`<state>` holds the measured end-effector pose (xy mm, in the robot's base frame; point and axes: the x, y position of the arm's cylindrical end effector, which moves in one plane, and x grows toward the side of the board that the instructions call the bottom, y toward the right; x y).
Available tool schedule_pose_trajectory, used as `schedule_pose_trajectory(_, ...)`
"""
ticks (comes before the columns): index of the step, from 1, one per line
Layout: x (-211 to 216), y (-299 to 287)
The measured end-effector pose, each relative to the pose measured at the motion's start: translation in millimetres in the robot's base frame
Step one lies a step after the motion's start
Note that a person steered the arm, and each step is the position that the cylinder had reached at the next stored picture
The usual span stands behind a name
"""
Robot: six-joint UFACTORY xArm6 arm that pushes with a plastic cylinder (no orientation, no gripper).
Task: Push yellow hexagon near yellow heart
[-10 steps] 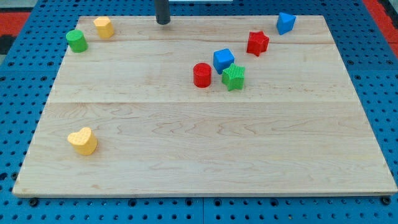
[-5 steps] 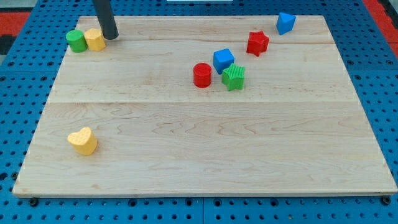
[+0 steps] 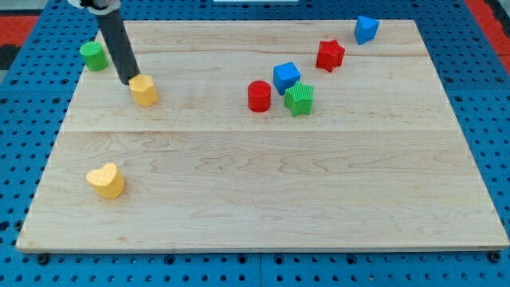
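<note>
The yellow hexagon [image 3: 145, 89] lies on the wooden board's upper left part. My tip [image 3: 128, 80] touches its upper left side. The yellow heart [image 3: 106, 180] lies near the board's lower left, well below the hexagon and slightly to its left.
A green cylinder [image 3: 94, 55] sits at the board's upper left corner, left of the rod. A red cylinder [image 3: 259, 96], blue cube [image 3: 286, 76] and green star [image 3: 300, 98] cluster at the upper middle. A red star [image 3: 330, 54] and a blue block [image 3: 366, 29] lie at the upper right.
My tip swept left along the top edge, then down and right. The yellow hexagon moved from the top left, past the green cylinder, down and right. The green cylinder shifted slightly.
</note>
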<state>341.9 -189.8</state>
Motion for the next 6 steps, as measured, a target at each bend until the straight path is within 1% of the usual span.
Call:
schedule_pose_trajectory(1,-13,42)
schedule_pose_trajectory(2,1,10)
schedule_pose_trajectory(3,-2,31)
schedule_pose_trajectory(5,76,20)
schedule_pose_trajectory(6,48,-17)
